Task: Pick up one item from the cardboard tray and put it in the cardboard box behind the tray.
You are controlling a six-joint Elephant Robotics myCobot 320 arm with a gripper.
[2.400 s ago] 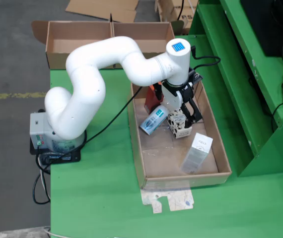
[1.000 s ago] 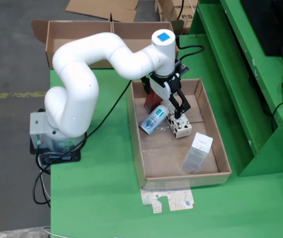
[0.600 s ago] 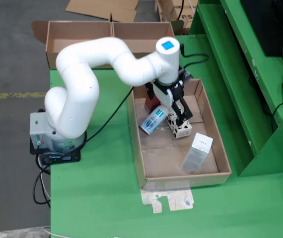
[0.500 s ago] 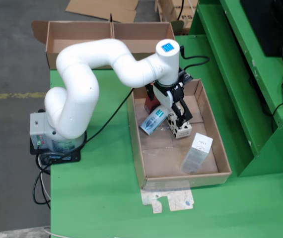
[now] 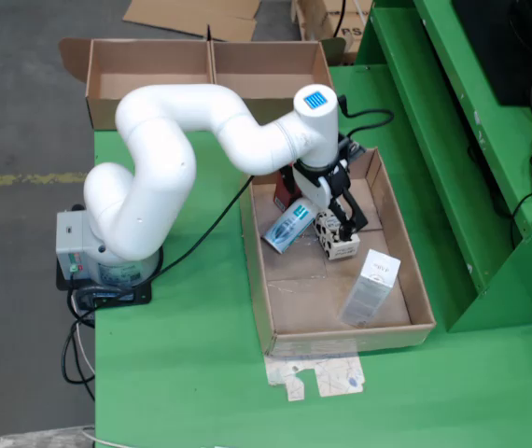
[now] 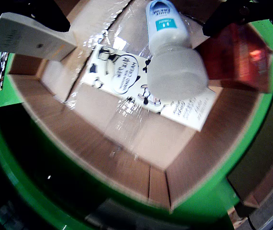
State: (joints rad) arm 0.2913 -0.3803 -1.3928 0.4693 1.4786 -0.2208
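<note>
- Landmark: the tray (image 5: 275,308) on the green table (image 5: 182,373). All items are still inside it; nothing has been lifted.
- Items in the tray: cow-print carton (image 5: 338,239) near the middle; white-and-teal bottle (image 5: 289,225) just left of it in the fixed view; red box (image 5: 283,190) toward the far left corner; tall white carton (image 5: 371,286) toward the near right corner.
- Gripper (image 5: 341,217) hangs over the tray's far half, above the cow-print carton. Its black fingers (image 5: 352,215) look spread, with nothing between them, but I cannot tell if they touch the carton.
- Change: 2.4 s ago the gripper was low over the same carton; 1.0 s ago it was still over the carton, nearly where it is now. Items have not shifted.
- Wrist view: cow-print carton (image 6: 146,86) lies flat under the bottle (image 6: 172,50), which overlaps it; red box (image 6: 239,57) is at the right edge. The overlap may be only apparent, due to the viewing angle.
- Reading: this looks like a re-aim after a first try, so the pick is not yet made.
- Box (image 5: 205,70) sits behind the tray's far end and appears to hold no item.
</note>
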